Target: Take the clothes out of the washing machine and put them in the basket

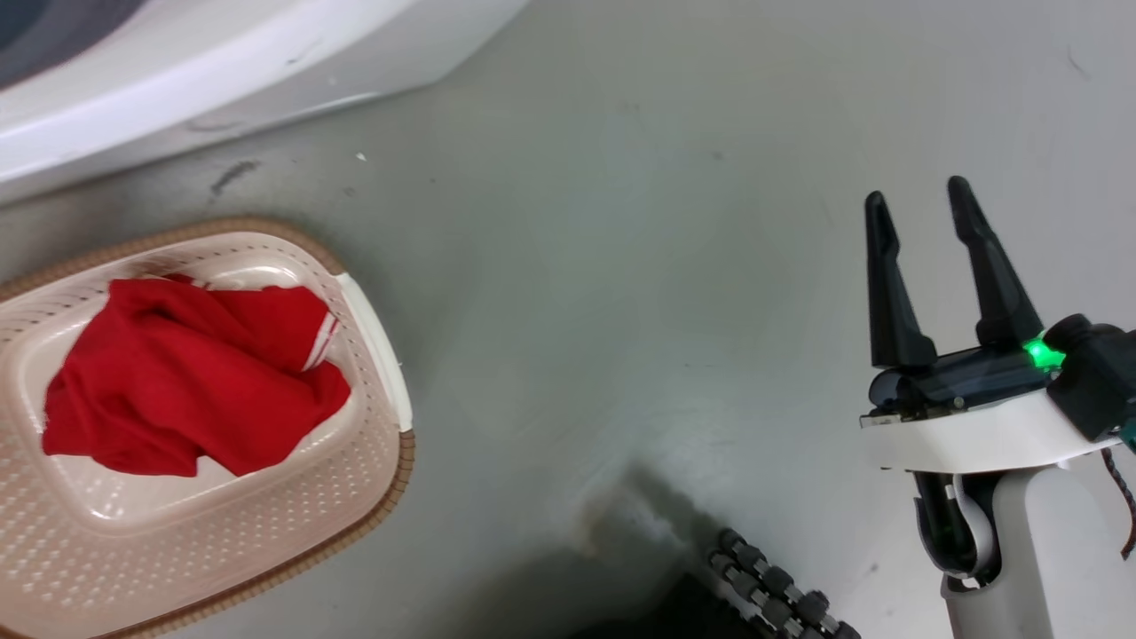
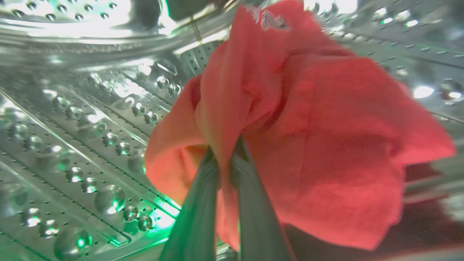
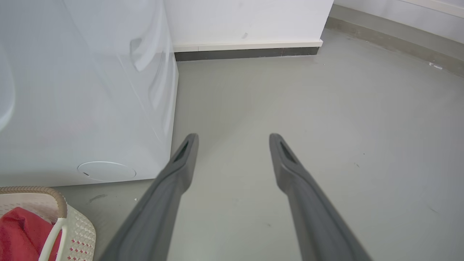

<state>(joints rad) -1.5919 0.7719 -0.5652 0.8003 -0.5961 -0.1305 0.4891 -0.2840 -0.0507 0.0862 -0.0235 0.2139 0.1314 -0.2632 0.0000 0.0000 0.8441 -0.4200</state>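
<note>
**Head view.** The basket (image 1: 395,479) stood on the grey floor (image 1: 621,266) just in front of the washing machine (image 1: 177,80). The machine's white front crossed the upper corner of the view. A striped red garment (image 1: 186,382) lay crumpled inside the basket, with thin white trim stripes showing on one fold. The right gripper (image 1: 917,191) hung over bare floor, well apart from the washing machine. Its jaws were parted and nothing was between them.

**Left wrist view.** The left gripper (image 2: 226,145) was inside the washing machine, surrounded by the perforated steel drum (image 2: 72,127). Its two fingers were pinched together on a fold of a second red garment (image 2: 326,145). The cloth was bunched up beyond the fingertips, and green light glinted on the drum wall beside it.

**Right wrist view.** The right gripper's fingers (image 3: 181,174) were spread wide over bare floor, just off the washing machine's front corner. The basket sat at the foot of the washing machine with red cloth visible inside. A white wall with a dark skirting (image 3: 246,53) ran behind the machine.
</note>
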